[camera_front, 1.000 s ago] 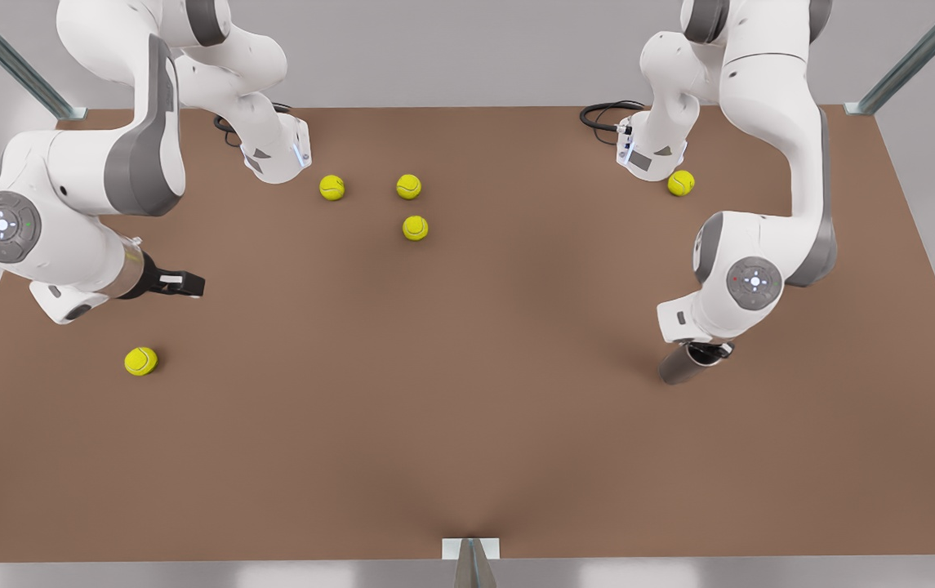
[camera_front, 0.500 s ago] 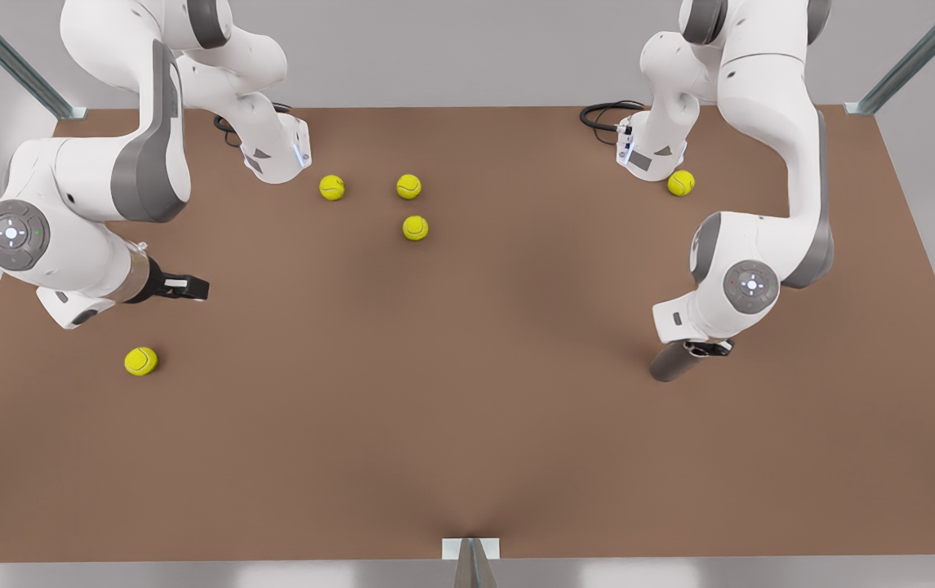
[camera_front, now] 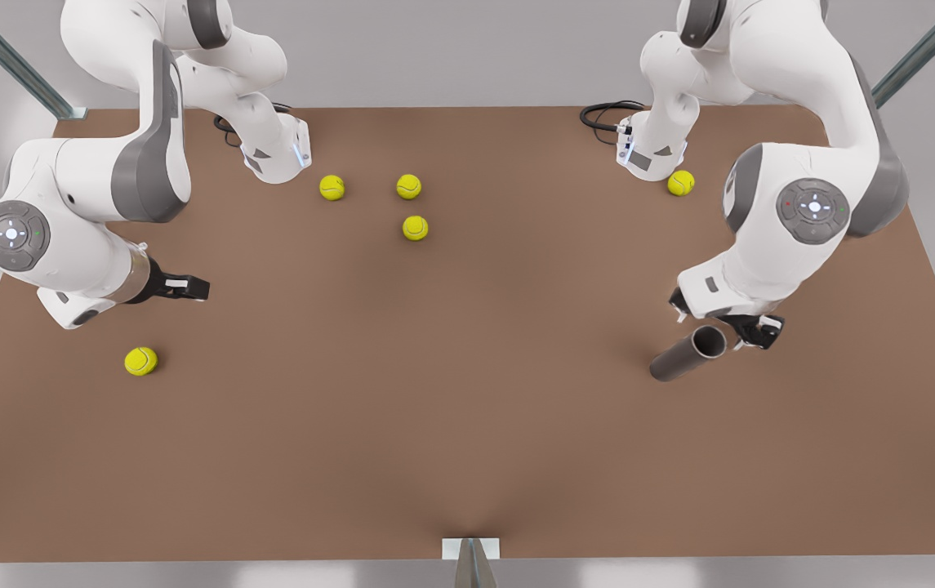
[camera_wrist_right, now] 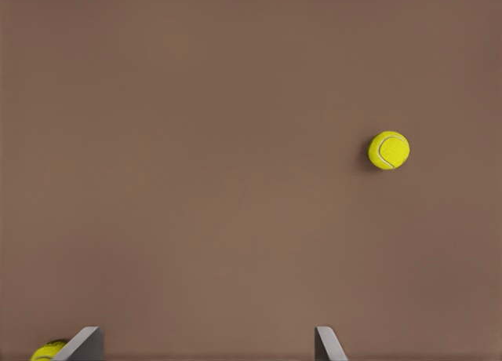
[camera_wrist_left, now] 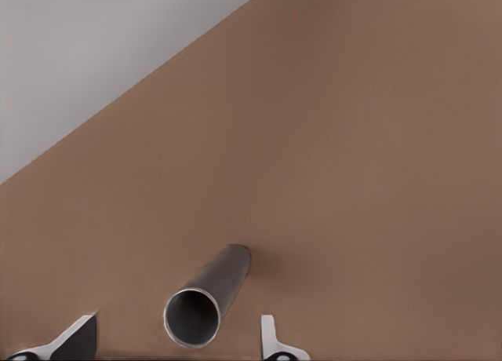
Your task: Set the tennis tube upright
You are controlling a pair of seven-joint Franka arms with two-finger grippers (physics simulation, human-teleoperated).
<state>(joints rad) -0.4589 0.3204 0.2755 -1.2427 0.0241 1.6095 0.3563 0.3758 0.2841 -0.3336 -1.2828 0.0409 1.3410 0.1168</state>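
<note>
Front view: open left gripper [camera_front: 749,333] beside the standing tennis tube [camera_front: 686,356]; a brush could topple it. Right gripper [camera_front: 189,287] waits, open.

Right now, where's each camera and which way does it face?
Front view: high above the table, looking down; both arms show.
Left wrist view: on left gripper, facing tennis tube's open end; own fingertips show.
Right wrist view: on right gripper, facing down at tennis ball; own fingertips show.
Shared: front and left wrist see the tennis tube.
</note>
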